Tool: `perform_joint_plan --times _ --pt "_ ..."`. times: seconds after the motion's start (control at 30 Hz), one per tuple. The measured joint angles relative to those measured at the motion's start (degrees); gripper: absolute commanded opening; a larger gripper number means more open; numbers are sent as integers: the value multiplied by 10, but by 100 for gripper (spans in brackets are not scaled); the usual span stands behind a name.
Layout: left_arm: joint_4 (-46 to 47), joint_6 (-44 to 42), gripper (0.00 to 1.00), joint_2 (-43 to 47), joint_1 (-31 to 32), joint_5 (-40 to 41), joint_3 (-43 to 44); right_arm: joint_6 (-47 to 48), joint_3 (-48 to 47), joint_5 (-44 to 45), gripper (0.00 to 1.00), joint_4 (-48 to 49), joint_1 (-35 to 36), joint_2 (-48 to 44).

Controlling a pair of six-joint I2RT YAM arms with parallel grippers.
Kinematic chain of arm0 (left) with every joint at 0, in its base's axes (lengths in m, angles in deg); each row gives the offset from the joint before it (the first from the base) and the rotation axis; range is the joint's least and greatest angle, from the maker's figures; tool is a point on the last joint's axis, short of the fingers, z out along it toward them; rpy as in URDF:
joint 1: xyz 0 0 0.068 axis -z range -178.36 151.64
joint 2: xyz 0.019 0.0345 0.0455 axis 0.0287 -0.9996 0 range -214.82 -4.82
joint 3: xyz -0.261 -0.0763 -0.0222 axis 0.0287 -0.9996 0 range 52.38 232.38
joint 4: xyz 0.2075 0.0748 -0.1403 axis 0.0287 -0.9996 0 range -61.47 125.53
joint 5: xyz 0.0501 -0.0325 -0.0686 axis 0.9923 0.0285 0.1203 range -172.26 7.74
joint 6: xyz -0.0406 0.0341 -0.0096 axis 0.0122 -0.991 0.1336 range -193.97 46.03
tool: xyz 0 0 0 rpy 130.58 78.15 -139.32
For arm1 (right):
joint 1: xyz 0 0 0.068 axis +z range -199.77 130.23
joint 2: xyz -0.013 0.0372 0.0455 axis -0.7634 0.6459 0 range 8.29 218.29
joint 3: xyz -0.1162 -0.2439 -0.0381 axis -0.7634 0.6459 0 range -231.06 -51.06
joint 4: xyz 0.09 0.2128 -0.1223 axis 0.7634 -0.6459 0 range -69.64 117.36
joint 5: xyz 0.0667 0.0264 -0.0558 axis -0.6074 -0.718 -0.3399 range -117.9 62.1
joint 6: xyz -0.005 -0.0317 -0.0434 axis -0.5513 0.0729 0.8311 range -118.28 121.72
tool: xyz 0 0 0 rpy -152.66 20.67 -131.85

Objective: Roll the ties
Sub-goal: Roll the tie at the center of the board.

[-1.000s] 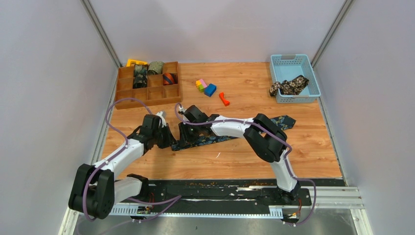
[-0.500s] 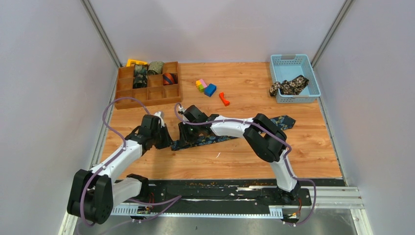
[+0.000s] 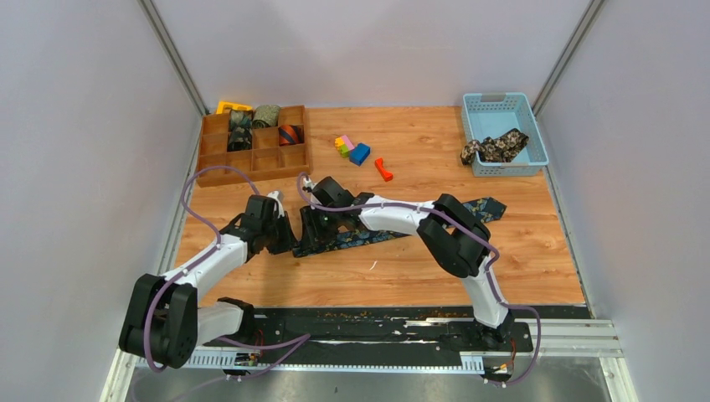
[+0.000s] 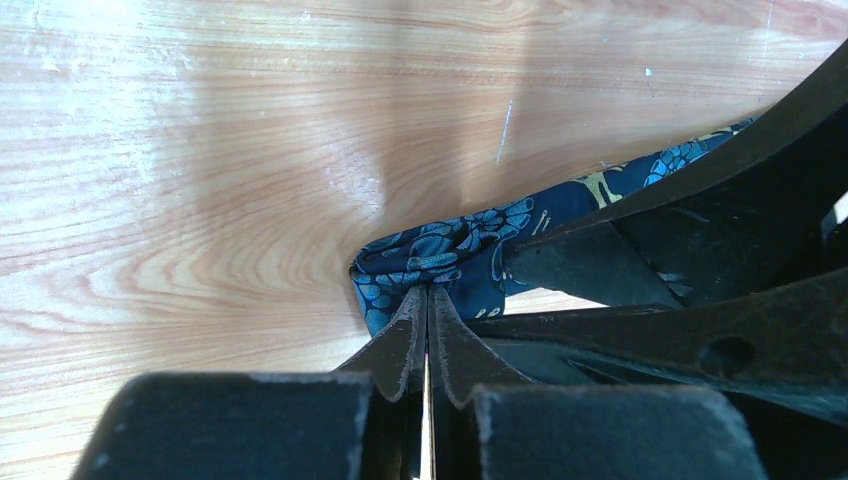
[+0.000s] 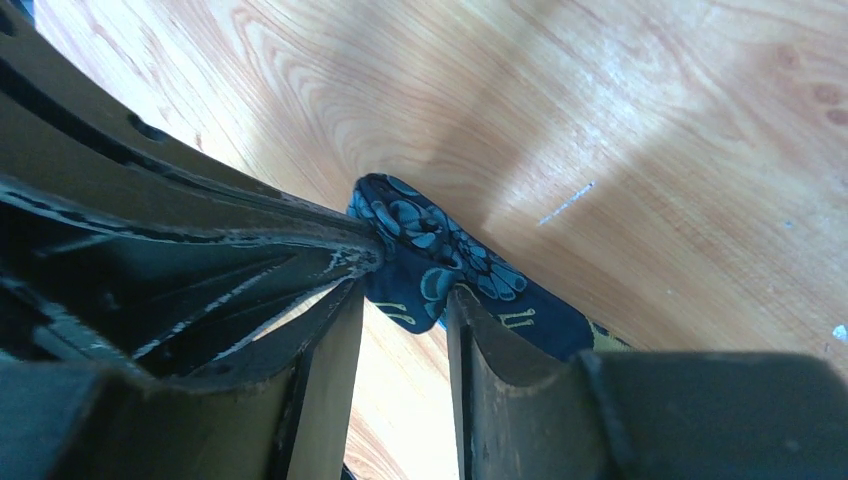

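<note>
Spreading its jaws over the past second, the right gripper (image 5: 410, 285) now loosely straddles the folded end of the navy paisley tie (image 4: 450, 240) and has edged toward 11 o'clock. The left gripper (image 4: 428, 292) stays clenched on that same fold near the centre of the table (image 3: 419, 276), and the strip trails off toward 3 o'clock. The easing looks like a regrip between turns, so this roll is judged barely begun. The count: two arms; one tie being worked; one black-tan floral tie (image 3: 494, 147) heaped in the single blue basket (image 3: 536, 130) at 1 o'clock; at least three coiled ties (image 3: 266, 115) in the one wooden tray (image 3: 251, 176) at 11 o'clock; and at 12 o'clock, one multicoloured clump (image 3: 343, 144), one blue block (image 3: 360, 154) and one orange-red piece (image 3: 383, 169).
</note>
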Motion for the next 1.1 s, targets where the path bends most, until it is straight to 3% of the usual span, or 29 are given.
perform_joint_plan --times 0.5,0.7,0.87,0.97,1.1 --pt "0 -1 6 0 0 -1 0 0 -20 6 24 -8 -3 22" --pt "-4 -7 39 11 0 1 0 0 -20 6 19 -6 -3 22" --pt "-24 -13 90 61 3 30 0 -1 -17 6 17 -2 -3 23" --pt "-28 -11 92 88 2 47 0 -1 -12 6 17 6 -3 22" --pt "-29 -2 83 107 -3 60 -10 -3 -4 4 16 18 -4 22"
